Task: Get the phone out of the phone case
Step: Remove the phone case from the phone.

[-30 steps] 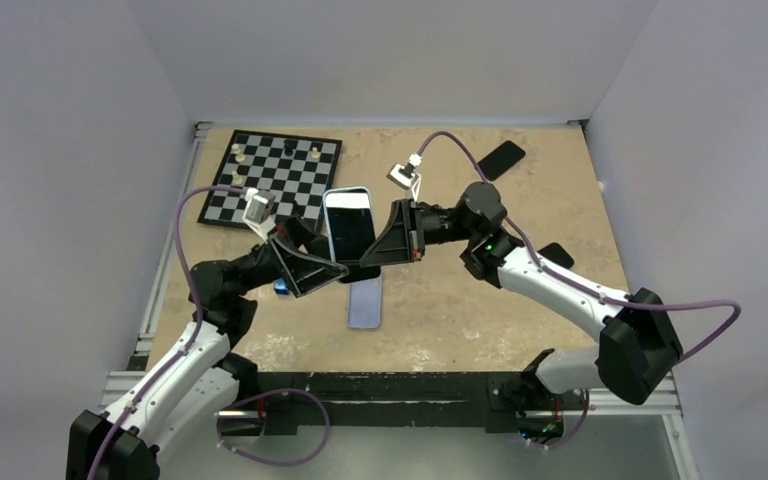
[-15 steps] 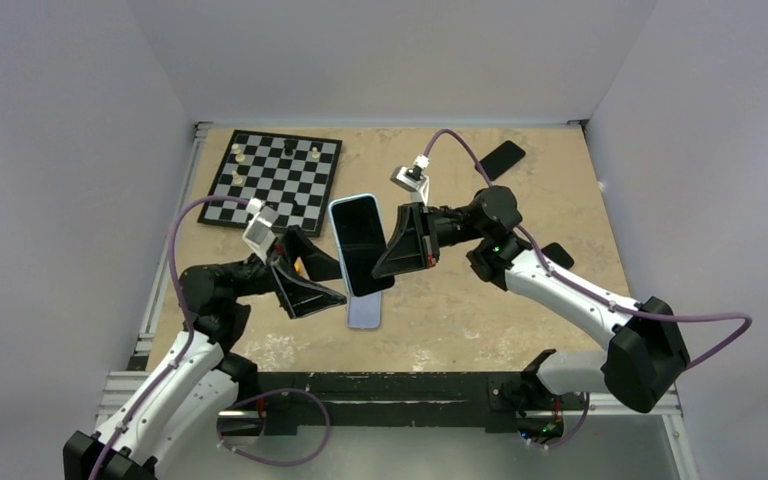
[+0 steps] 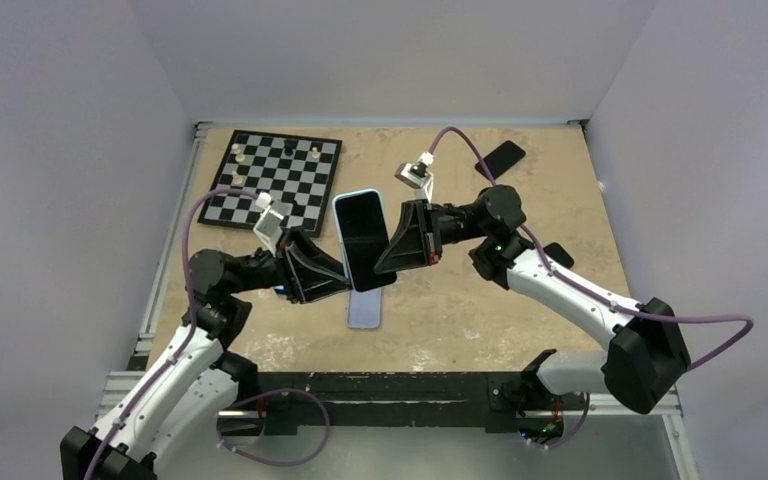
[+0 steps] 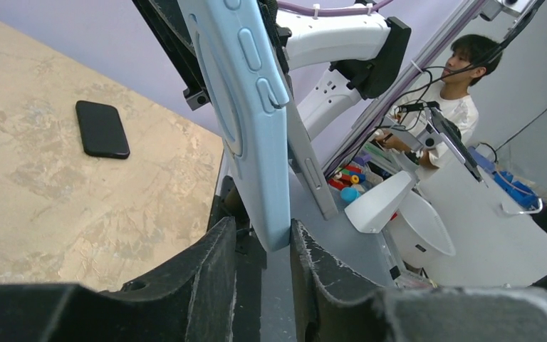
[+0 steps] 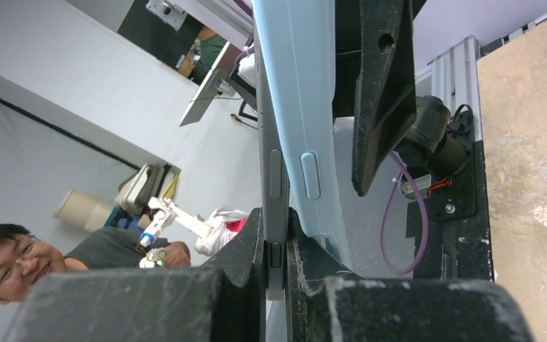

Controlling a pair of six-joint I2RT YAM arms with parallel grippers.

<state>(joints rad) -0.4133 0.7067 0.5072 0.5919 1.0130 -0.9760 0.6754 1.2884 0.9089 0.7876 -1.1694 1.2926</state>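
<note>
From above, the phone [image 3: 362, 245] in its pale blue phone case [image 3: 358, 192] hangs above the table's [image 3: 520, 200] middle. The left wrist shows the left gripper [image 4: 263, 239] flanking the phone case's corner; whether it presses cannot be told. The right wrist shows the right gripper [image 5: 274, 224] pinching the phone's grey edge.

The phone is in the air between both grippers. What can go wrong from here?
The right gripper pinches the phone only by its thin edge, so it may slip. The left gripper straddles the case with a gap showing, so pulling now could miss. A drop would hit the table.
</note>
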